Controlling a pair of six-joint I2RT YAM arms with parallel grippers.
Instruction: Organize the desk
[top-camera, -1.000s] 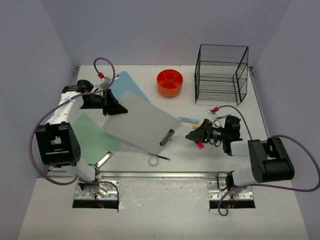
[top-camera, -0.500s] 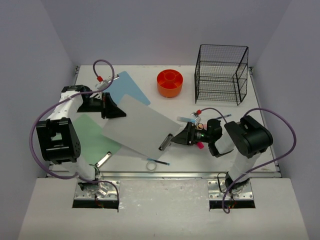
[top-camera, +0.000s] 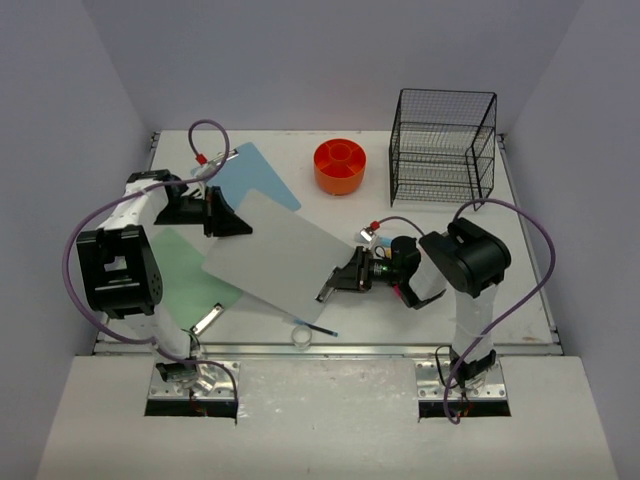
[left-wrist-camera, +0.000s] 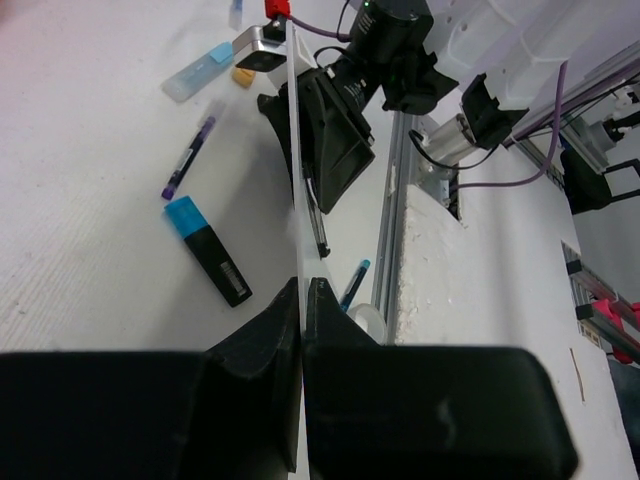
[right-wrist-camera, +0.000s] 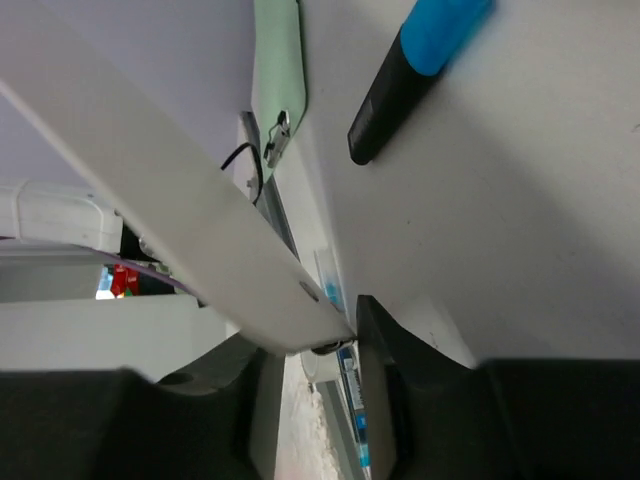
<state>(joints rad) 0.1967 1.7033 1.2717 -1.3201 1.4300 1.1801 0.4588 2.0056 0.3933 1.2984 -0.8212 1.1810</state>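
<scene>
A grey clipboard (top-camera: 275, 250) is lifted off the white desk (top-camera: 525, 250), tilted. My left gripper (top-camera: 226, 216) is shut on the middle of its left edge; in the left wrist view the fingers (left-wrist-camera: 302, 288) pinch the board's thin edge (left-wrist-camera: 296, 190). At the near right end, by the metal clip, my right gripper (top-camera: 346, 279) has its jaws closing around the board. In the right wrist view the board (right-wrist-camera: 170, 190) runs slantwise between the fingers (right-wrist-camera: 322, 340) and touches both.
A green clipboard (top-camera: 185, 268) and a blue sheet (top-camera: 258, 172) lie under the left side. A black and blue highlighter (left-wrist-camera: 208, 250), a purple pen (left-wrist-camera: 188, 158), a tape roll (top-camera: 302, 335) and a blue pen (top-camera: 321, 328) lie loose. An orange round tray (top-camera: 340, 165) and a black wire rack (top-camera: 443, 148) stand at the back.
My right arm has swung left to the clipboard's clip end, and its jaws have narrowed around it. The left gripper has kept its hold on the left edge.
</scene>
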